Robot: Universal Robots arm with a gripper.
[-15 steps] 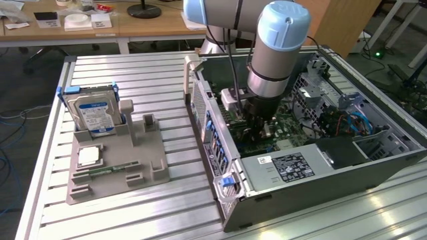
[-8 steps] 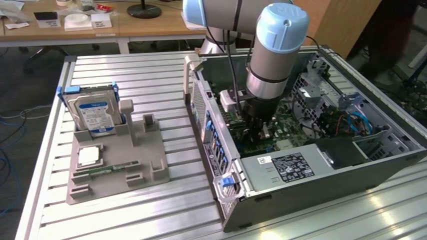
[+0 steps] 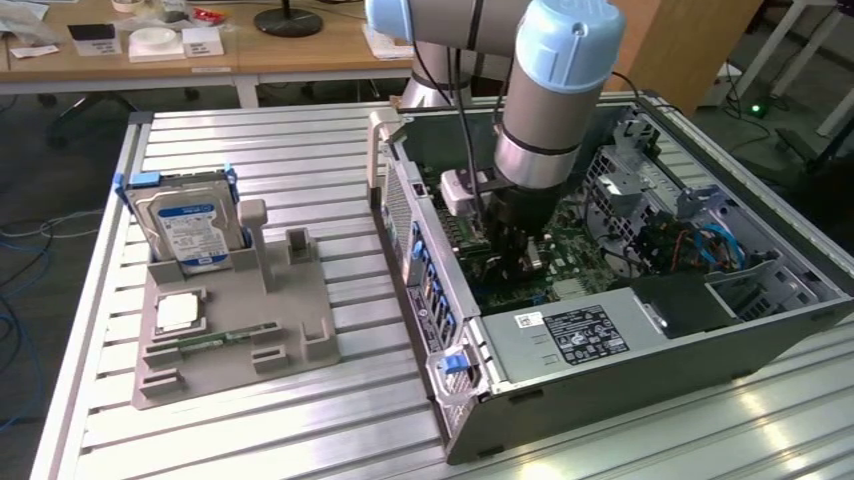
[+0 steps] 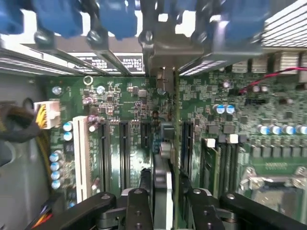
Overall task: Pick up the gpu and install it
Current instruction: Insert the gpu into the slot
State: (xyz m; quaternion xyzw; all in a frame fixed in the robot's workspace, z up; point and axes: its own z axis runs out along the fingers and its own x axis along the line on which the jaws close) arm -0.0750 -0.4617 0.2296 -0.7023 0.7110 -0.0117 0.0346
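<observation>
1. The arm [image 3: 554,100] reaches down from above into the open computer case [image 3: 614,290], which lies on its side on the slatted metal surface [image 3: 267,140].
2. The gripper [image 4: 163,194] is low inside the case, just above the green motherboard [image 4: 129,120].
3. In the wrist view its two black fingers [image 4: 139,206] stand on either side of the gpu [image 4: 162,184], which shows edge-on as a thin upright card running away from the camera.
4. The fingers sit narrow and close against the card's two faces; whether they press on it or have a slight gap, I cannot tell.
5. The gpu stands upright on the motherboard in line with the long expansion slots, between the black slots [image 4: 123,153] on one side and the memory slots [image 4: 218,163] on the other.
6. Its far end reaches the silver bracket [image 4: 165,52] at the rear wall of the case, under the blue slot clips [image 4: 115,17].
7. A white slot [image 4: 81,155] lies beside the black ones, and a white power connector [image 4: 46,114] with yellow and black wires sits near it.
8. In the exterior view, to the exterior view's left of the case, a grey parts holder [image 3: 227,320] rests on the surface.
9. A hard drive [image 3: 187,228] with a blue-white label stands upright in the holder, and a narrow green memory stick [image 3: 220,338] stands on its long edge in it.
</observation>
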